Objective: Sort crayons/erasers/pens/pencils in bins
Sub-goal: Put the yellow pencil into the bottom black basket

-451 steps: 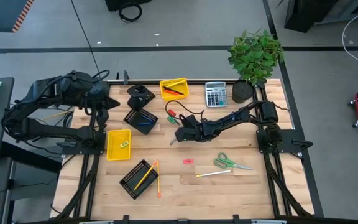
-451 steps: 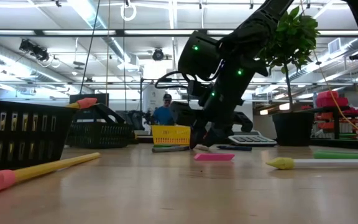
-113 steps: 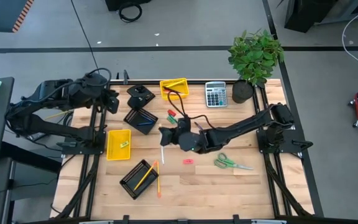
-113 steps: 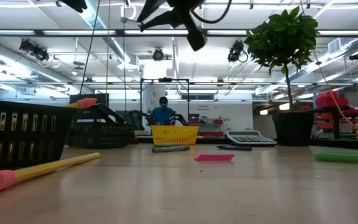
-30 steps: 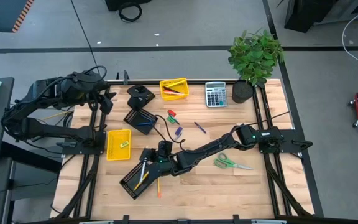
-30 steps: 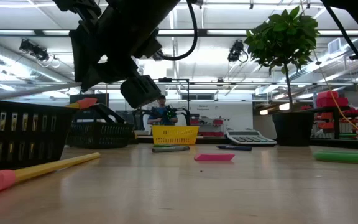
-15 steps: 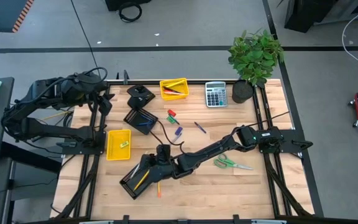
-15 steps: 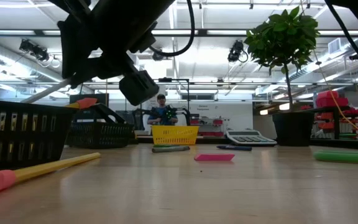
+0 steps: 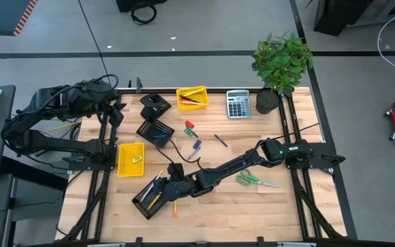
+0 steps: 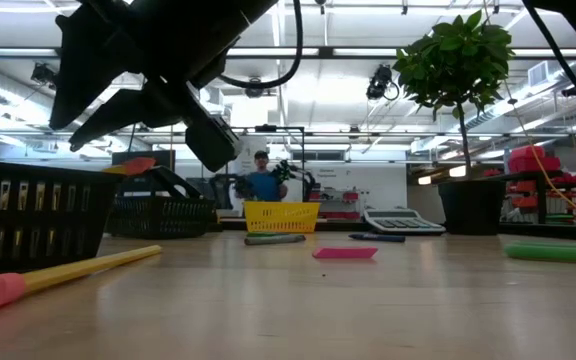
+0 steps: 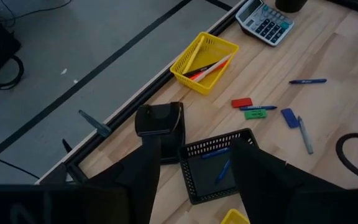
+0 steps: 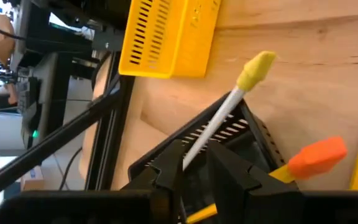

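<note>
Over the near mesh bin [image 9: 151, 197], the right hand [image 12: 194, 163] has let go of a white pencil [image 12: 219, 127] with its yellow tip past the rim; next, withdraw while the spread left hand [image 11: 197, 171] waits.

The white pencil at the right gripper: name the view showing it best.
Right wrist view: the white pencil lies beyond the right gripper's fingers in the mesh bin. High view shows a thin sliver; low view hides it; left wrist view misses it.

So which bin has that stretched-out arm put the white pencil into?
Look at the wooden table's near-left corner. The black mesh bin lies there at a slant, under the right claw. Unlike the other black bin farther back, it holds a long pencil with an orange eraser tip.
</note>
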Controlling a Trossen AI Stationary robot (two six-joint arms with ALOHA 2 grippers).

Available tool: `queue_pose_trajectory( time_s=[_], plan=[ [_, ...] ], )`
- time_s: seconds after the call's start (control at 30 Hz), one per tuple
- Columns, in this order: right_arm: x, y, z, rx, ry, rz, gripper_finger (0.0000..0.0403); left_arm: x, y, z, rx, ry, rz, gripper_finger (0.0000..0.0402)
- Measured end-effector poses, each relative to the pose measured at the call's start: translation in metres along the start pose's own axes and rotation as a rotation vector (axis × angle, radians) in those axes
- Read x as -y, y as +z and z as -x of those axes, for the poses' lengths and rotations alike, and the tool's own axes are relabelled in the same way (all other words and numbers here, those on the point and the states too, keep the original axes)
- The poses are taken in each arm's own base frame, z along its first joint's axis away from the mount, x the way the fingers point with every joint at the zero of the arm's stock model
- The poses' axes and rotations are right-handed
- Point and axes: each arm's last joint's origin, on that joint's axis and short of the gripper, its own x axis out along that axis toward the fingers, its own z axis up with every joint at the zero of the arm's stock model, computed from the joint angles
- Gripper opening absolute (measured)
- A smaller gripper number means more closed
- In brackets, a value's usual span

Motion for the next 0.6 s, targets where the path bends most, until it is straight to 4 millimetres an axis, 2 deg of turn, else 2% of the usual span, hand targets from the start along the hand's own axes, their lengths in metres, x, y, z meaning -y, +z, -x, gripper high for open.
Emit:
queue_pose_trajectory(
  time_s=[0.13, 0.37, 0.47, 0.6],
  plan=[
    [-0.008, 0.004, 0.006, 0.002, 0.024, 0.005, 0.0103, -0.002, -0.003, 0.002, -0.013, 0.004, -0.007, 0.0202],
    [-0.038, 0.019, 0.022, 0.024, 0.103, 0.166, 0.0139, -0.005, -0.008, 0.006, -0.034, -0.007, -0.020, 0.0197],
    [-0.048, 0.031, 0.030, 0.026, 0.092, 0.241, 0.0141, -0.007, -0.015, 0.009, -0.094, -0.043, -0.059, 0.0191],
    [-0.052, 0.056, 0.038, -0.050, 0.014, 0.298, 0.0137, -0.009, -0.022, 0.010, -0.161, -0.037, -0.004, 0.0186]
  ],
)
